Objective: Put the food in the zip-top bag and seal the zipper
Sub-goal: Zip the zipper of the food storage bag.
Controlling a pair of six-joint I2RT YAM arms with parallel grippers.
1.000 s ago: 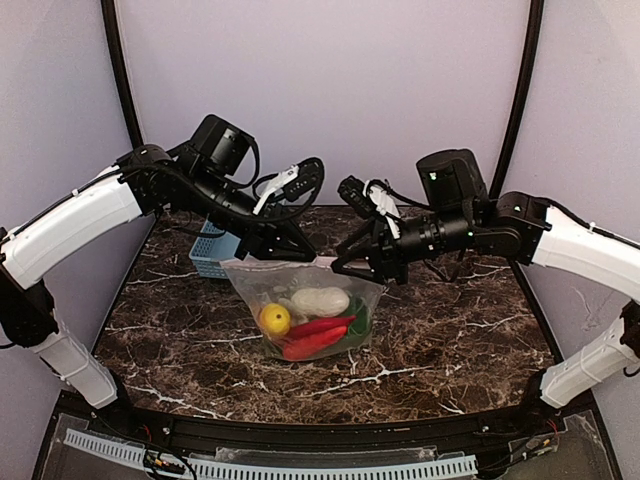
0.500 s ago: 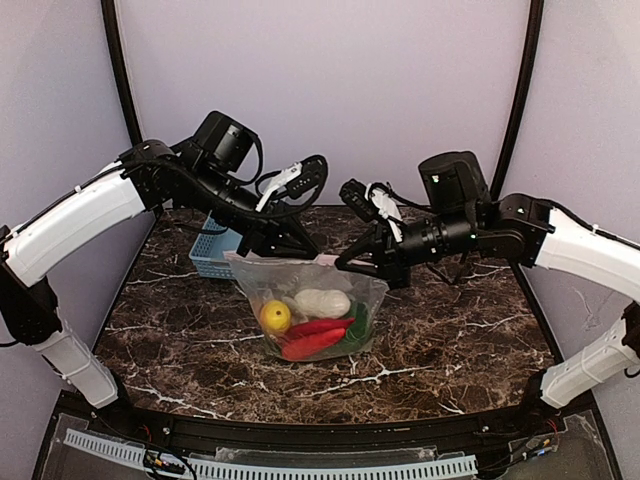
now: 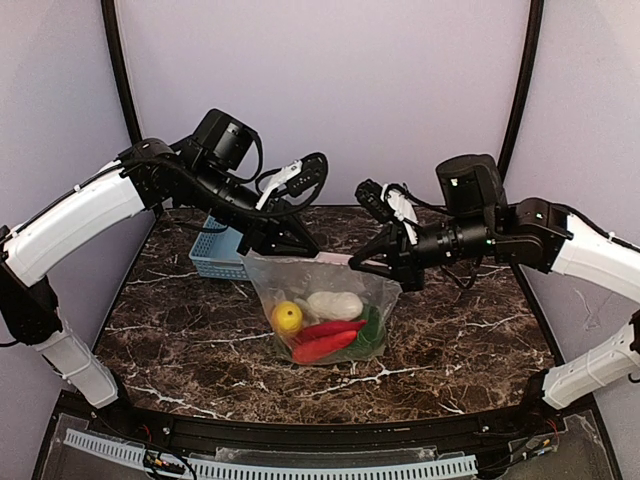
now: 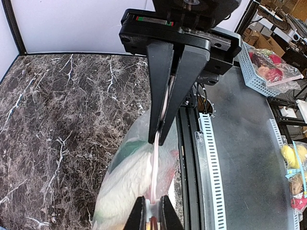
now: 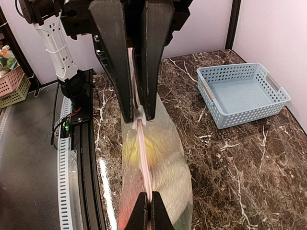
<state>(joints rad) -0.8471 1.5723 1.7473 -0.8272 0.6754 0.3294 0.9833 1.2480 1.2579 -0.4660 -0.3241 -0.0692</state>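
While the bag (image 3: pixel 275 285) hangs between both arms, L gripper (image 3: pixel 285 250) is pinched closed on the zipper (image 3: pixel 322 261) near its left end, w/ the basket (image 3: pixel 215 258) just behind it. Food sits inside the bag below the zipper: yellow piece (image 3: pixel 287 317) nearest L gripper, then white piece (image 3: pixel 335 303) above red piece (image 3: pixel 325 342), green piece (image 3: pixel 372 322) under R gripper (image 3: pixel 355 263). R gripper is clamped tight on the zipper further right; R wrist cam shows a white slider (image 5: pixel 139 115) at L gripper's fingers. Zipper runs straight btwn the two tips.
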